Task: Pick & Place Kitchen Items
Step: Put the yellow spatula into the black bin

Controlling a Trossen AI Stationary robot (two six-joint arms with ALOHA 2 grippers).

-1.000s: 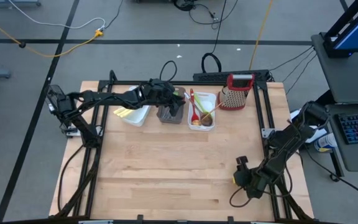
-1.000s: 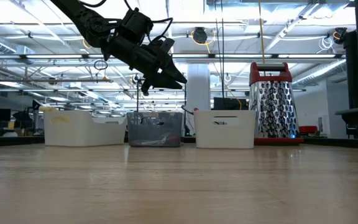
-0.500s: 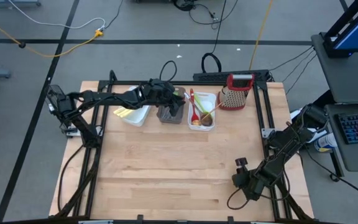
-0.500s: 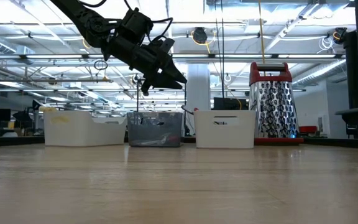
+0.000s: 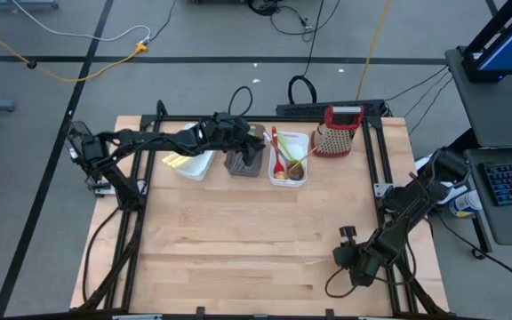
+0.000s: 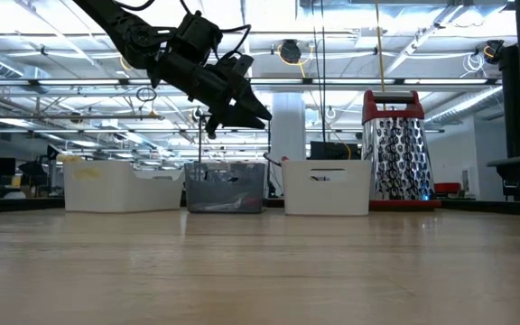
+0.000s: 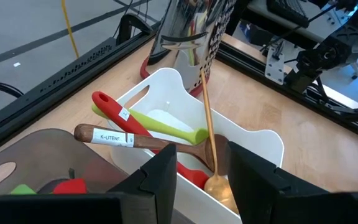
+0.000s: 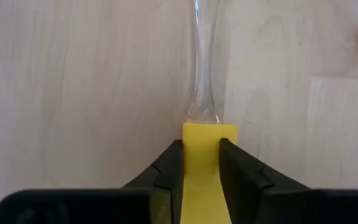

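My left gripper [image 5: 252, 144] hangs open and empty above the brown tub [image 5: 243, 164] at the table's far side; it also shows in the low view [image 6: 246, 113]. Past its fingers [image 7: 166, 174] the white tub [image 7: 253, 140] holds a red spoon [image 7: 114, 112], a green spoon [image 7: 166, 127], a wooden spoon [image 7: 129, 138] and a gold spoon [image 7: 207, 124]. My right gripper [image 5: 349, 253], near the table's front right corner, is shut on a yellow-headed spatula [image 8: 202, 134] with a clear handle [image 8: 204, 62]. My right gripper pinches the spatula's yellow head [image 8: 202, 134] between its two fingers [image 8: 169, 165], which lie along the spatula. The clear handle runs on past the fingertips over the wooden table. I cannot tell whether the spatula is lifted or rests on the table.
A second white tub [image 5: 189, 163] with yellow items stands left of the brown tub. A red-topped metal box grater [image 5: 336, 133] stands at the far right, beside the white tub of spoons [image 5: 302, 140]. The table's middle [image 5: 247, 231] is bare wood.
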